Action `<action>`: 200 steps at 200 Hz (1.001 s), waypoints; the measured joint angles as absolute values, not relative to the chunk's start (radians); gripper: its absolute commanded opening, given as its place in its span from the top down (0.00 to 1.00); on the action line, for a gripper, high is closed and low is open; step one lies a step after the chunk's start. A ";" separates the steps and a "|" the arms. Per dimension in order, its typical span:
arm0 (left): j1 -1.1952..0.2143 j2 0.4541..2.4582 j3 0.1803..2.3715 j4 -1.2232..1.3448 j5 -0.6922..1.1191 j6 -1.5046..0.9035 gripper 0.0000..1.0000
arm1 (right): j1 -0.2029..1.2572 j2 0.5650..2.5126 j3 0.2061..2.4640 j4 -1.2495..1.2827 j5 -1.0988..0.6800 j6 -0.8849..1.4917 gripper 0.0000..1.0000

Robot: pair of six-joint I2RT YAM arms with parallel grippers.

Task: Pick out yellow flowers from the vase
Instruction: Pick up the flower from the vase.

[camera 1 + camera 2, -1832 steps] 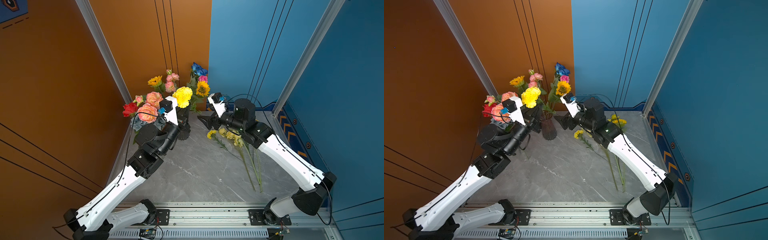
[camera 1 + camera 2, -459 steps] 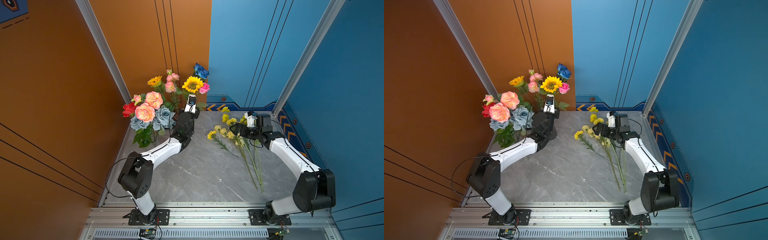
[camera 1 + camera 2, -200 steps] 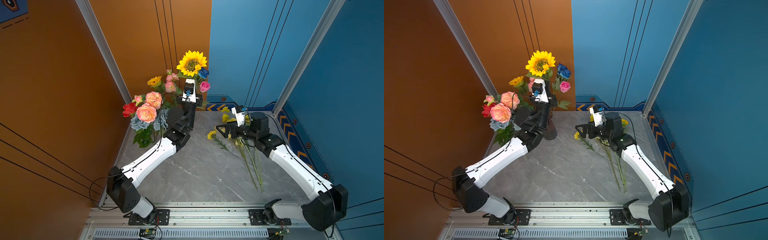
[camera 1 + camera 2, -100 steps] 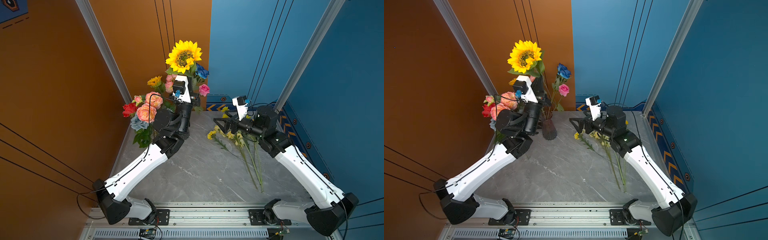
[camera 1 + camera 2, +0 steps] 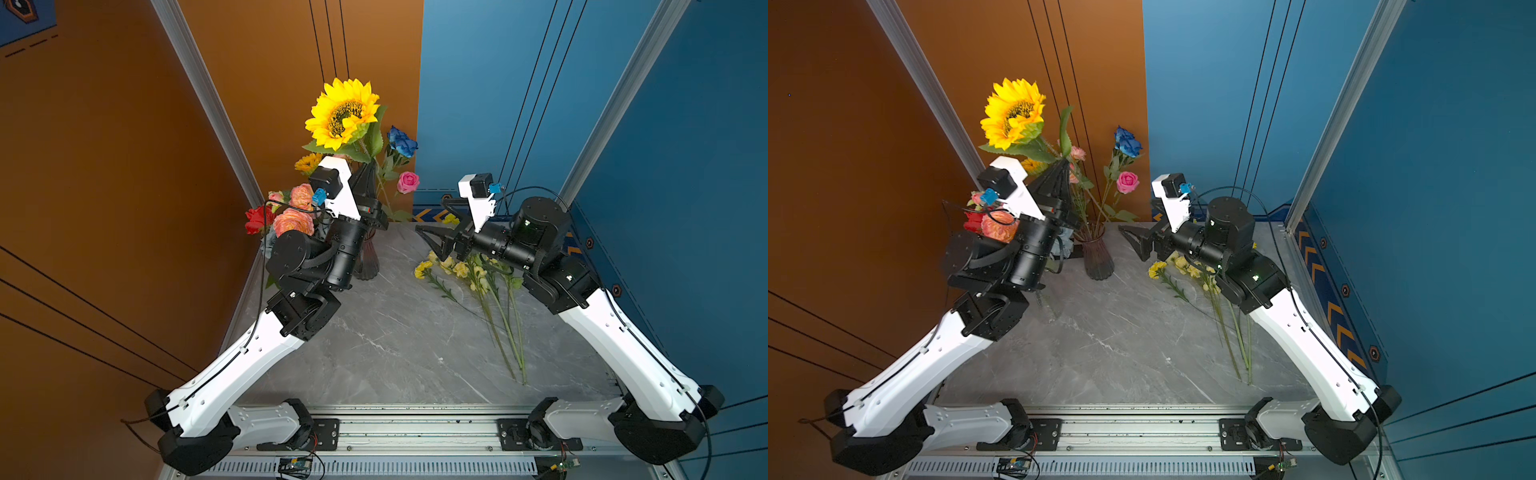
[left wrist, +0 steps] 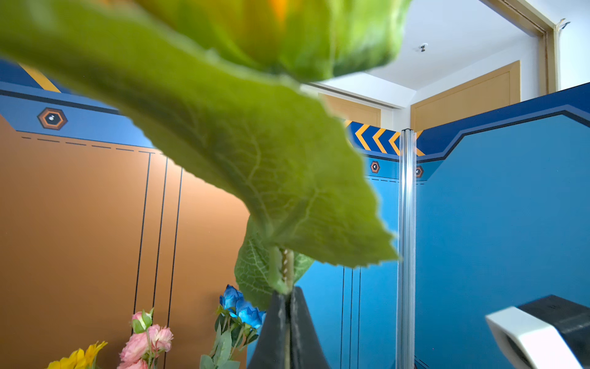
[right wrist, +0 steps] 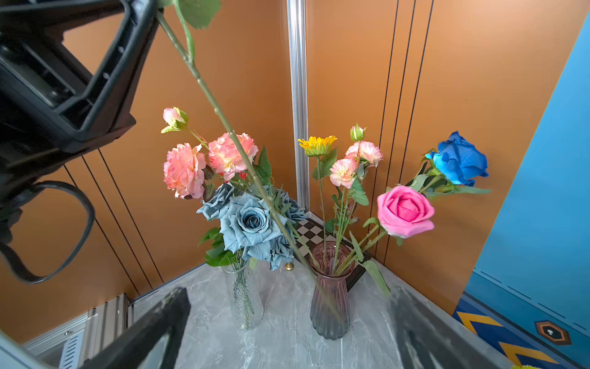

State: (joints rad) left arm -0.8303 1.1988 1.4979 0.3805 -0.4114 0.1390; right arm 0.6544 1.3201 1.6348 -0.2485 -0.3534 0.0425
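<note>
We are in the lifting-out step: the left gripper (image 5: pixel 366 169) is clenched on the big sunflower (image 5: pixel 343 113) by its stem (image 7: pixel 223 118), holding the bloom high above the purple vase (image 5: pixel 365 259) at the desk's (image 5: pixel 395 340) back corner. The right gripper (image 5: pixel 430 216) hangs spread and empty high above the picked yellow flowers (image 5: pixel 461 268) lying toward the desk's right edge. Next, we judge, the bloom must be carried across to that pile and laid down, with its long stem swung clear of the other blooms. After that a small sunflower (image 7: pixel 317 145) in the vase awaits picking. In both top views we see the arms and the pile, but the left arm hides the stem's lower part. The right wrist view shows it slanting down and seeming to cross in front of the vase wall, so we take it as out, though its end is blurred. The left wrist view shows the fingers (image 6: pixel 271 335) pinched together on the stem beneath a broad leaf (image 6: pixel 255 166).
</note>
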 measured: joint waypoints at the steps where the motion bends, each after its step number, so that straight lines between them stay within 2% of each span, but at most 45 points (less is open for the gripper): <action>1: -0.831 1.198 1.498 0.378 -0.411 0.137 1.00 | 0.656 1.321 1.636 -0.249 -0.353 0.041 0.01; 49: -0.869 1.190 1.499 0.258 -0.377 0.010 1.00 | 0.690 1.389 1.734 -0.306 -0.335 -0.018 0.06; 125: -0.887 1.150 1.449 0.159 -0.368 -0.146 1.00 | 0.727 1.464 1.777 -0.330 -0.336 -0.049 0.27; 137: -0.887 1.147 1.441 0.156 -0.368 -0.161 1.00 | 0.739 1.480 1.789 -0.331 -0.336 -0.051 0.37; 158: -0.890 1.142 1.425 0.152 -0.369 -0.181 1.00 | 0.746 1.491 1.794 -0.331 -0.336 -0.049 0.69; 176: -0.891 1.136 1.407 0.154 -0.371 -0.189 1.00 | 0.747 1.491 1.794 -0.343 -0.336 -0.054 0.90; 186: -0.891 1.133 1.399 0.155 -0.374 -0.191 0.91 | 0.748 1.491 1.794 -0.352 -0.340 -0.051 1.00; 200: -0.891 1.133 1.391 0.159 -0.377 -0.197 0.68 | 0.757 1.491 1.794 -0.361 -0.342 -0.058 1.00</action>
